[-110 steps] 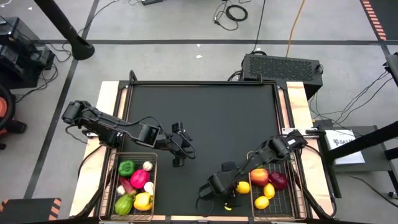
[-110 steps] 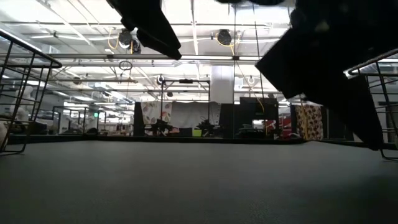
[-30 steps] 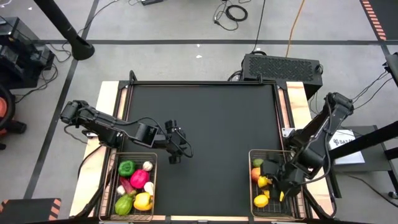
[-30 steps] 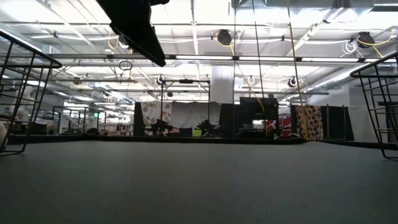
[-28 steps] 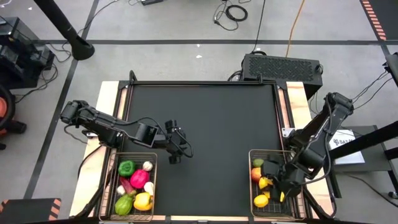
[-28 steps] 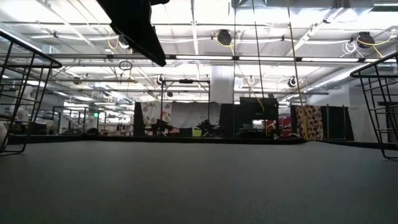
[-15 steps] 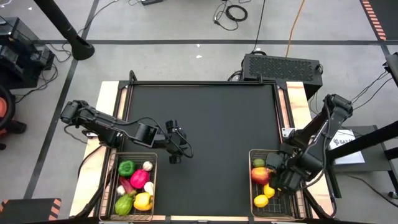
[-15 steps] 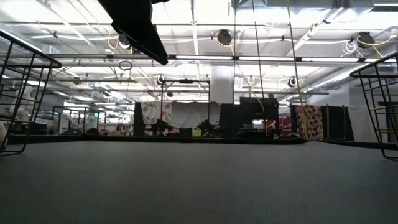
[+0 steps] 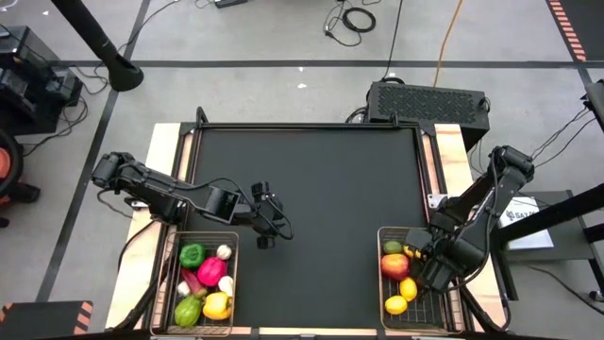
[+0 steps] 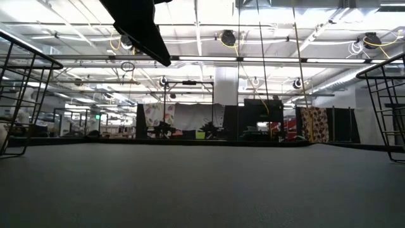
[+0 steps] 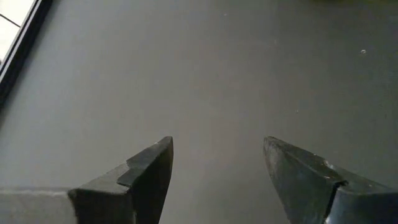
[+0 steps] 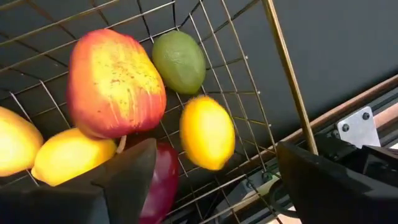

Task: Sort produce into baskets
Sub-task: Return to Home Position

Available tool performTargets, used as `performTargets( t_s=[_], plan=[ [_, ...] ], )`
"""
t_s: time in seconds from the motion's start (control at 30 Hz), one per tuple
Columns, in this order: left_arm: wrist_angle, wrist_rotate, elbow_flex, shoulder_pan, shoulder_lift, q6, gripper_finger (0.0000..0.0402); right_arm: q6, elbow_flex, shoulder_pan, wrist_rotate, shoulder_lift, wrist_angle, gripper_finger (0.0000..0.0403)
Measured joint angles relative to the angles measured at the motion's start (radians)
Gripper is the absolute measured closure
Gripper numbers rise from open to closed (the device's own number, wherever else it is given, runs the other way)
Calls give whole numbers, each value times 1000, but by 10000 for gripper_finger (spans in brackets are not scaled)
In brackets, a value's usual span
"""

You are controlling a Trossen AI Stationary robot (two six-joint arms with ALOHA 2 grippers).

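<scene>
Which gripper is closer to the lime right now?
Right. The right gripper hangs open just over the right basket, where the lime lies beside the apple. The left gripper is far off, open above the mat near the left basket.

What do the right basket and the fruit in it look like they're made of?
Right basket: thin metal wire, brass-coloured rim, judging by its open grid and glint. Lemon and apple: probably moulded plastic or foam, smooth with even colour and faint sheen. The right gripper hangs open above them.
</scene>
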State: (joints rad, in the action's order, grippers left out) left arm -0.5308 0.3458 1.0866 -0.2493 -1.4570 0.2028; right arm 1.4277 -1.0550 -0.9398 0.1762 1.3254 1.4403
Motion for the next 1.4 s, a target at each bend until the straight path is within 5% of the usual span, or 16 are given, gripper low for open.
performTargets(
  t_s=[0.23,0.5,0.67,0.9,1.1,1.4],
  plan=[
    [0,0,0,0,0,0,146,-25,-42,0,55,-3,1,79],
    [148,40,0,0,0,-85,146,-203,-147,1,488,-3,-66,78],
    [309,80,0,0,0,-185,146,-416,-183,51,639,-16,-81,94],
    [470,165,27,1,0,-313,146,-653,-193,125,660,-145,-101,165],
    [506,34,35,34,36,-435,147,-683,-163,127,654,-334,-96,264],
    [499,-129,-56,190,120,-445,220,-913,241,128,734,-684,-550,397]
  ],
)
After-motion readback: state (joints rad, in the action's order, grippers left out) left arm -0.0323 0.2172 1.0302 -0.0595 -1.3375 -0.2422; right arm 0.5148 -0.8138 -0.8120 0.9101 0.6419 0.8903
